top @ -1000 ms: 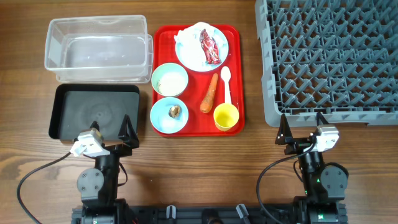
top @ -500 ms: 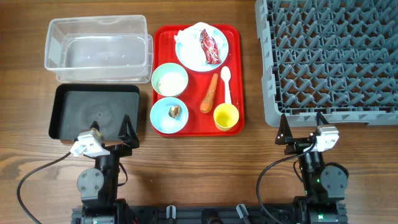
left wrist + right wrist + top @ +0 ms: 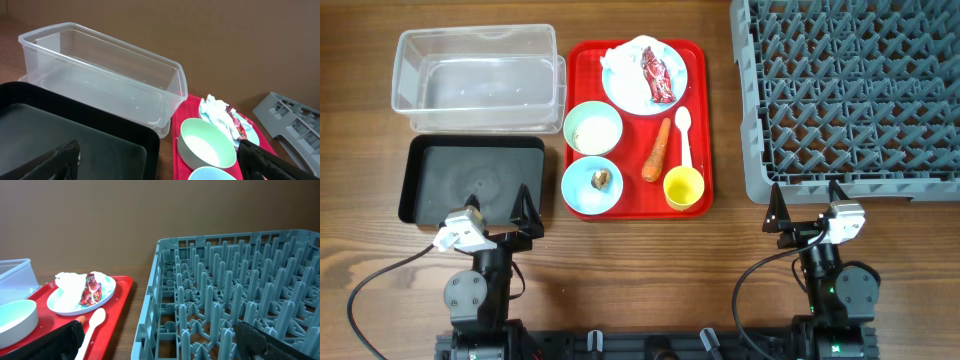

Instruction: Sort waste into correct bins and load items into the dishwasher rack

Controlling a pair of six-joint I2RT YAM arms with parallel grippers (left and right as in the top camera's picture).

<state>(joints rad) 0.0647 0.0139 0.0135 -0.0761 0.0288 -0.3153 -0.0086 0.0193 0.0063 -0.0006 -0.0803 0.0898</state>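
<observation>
On the red tray (image 3: 700, 60) sit a pale blue plate (image 3: 620, 95) with crumpled white tissue (image 3: 622, 58) and a red wrapper (image 3: 658, 77), a bowl with rice grains (image 3: 592, 127), a bowl with a brown lump (image 3: 601, 179), an orange carrot (image 3: 657, 150), a white spoon (image 3: 684, 135) and a yellow cup (image 3: 683, 187). The clear tub (image 3: 477, 78) and black tray (image 3: 470, 180) lie left. The grey rack (image 3: 850, 95) lies right. My left gripper (image 3: 496, 214) and right gripper (image 3: 805, 205) are open, empty, near the front edge.
The plate, tissue and wrapper also show in the right wrist view (image 3: 82, 292), with the spoon (image 3: 91, 325) beside the rack's near wall (image 3: 150, 315). The left wrist view shows the tub (image 3: 100, 75) behind the black tray (image 3: 75, 135).
</observation>
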